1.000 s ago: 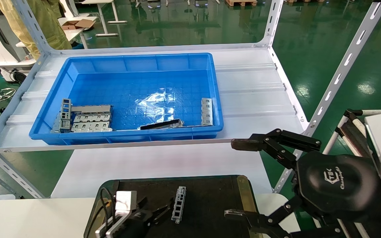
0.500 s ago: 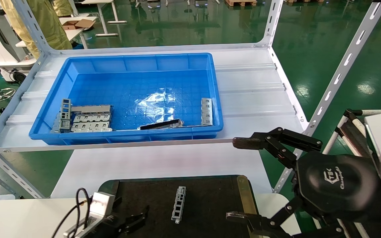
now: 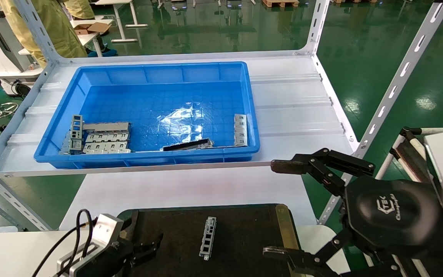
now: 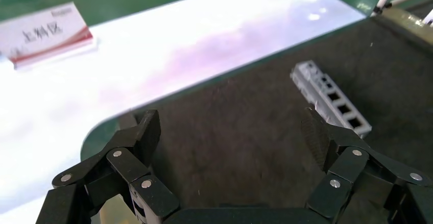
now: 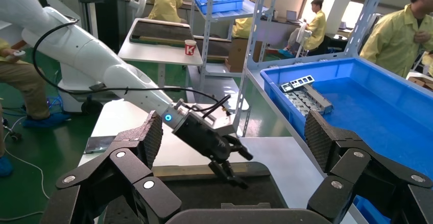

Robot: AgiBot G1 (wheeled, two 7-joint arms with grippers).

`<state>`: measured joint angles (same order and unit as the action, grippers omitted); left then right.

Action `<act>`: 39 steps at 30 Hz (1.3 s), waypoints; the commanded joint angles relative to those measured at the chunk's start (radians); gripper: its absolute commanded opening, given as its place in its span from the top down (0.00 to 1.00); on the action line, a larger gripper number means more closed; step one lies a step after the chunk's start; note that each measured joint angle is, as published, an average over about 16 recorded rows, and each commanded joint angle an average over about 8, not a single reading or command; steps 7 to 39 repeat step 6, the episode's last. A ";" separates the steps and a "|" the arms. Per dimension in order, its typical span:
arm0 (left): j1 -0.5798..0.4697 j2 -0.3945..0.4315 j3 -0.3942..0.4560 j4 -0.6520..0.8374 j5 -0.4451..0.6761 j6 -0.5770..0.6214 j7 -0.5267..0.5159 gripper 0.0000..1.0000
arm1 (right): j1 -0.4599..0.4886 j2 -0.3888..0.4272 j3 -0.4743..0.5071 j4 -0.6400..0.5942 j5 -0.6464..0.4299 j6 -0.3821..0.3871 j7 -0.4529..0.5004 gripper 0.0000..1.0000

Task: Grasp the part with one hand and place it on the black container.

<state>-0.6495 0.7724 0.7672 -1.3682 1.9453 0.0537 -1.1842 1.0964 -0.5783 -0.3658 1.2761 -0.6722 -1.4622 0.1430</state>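
The part (image 3: 208, 237), a slim silver-grey bar with square windows, lies flat on the black container (image 3: 244, 231) near the front. It also shows in the left wrist view (image 4: 331, 97), just beyond one finger. My left gripper (image 3: 146, 248) is open and empty, low over the tray's left end, a short way left of the part and not touching it. In the left wrist view (image 4: 230, 129) only bare black tray (image 4: 230, 173) lies between its fingers. My right gripper (image 3: 275, 209) is open and empty, held beyond the tray's right edge.
A deep blue bin (image 3: 160, 71) stands on the white shelf behind. It holds grey stamped plates (image 3: 106, 138), a dark strip (image 3: 187, 145) and another silver bar (image 3: 240, 129). Slotted rack posts (image 3: 390, 92) rise at the right. A white table (image 3: 187, 188) lies under the tray.
My left gripper has drawn back to the left, away from the part, which stays lying on the black tray. The right gripper has barely moved.
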 commanded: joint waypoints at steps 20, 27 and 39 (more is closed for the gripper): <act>-0.059 -0.038 0.096 -0.002 -0.042 -0.063 0.000 0.00 | 0.000 0.000 0.000 0.000 0.000 0.000 0.000 0.00; -0.059 -0.038 0.096 -0.002 -0.042 -0.063 0.000 0.00 | 0.000 0.000 0.000 0.000 0.000 0.000 0.000 0.00; -0.059 -0.038 0.096 -0.002 -0.042 -0.063 0.000 0.00 | 0.000 0.000 0.000 0.000 0.000 0.000 0.000 0.00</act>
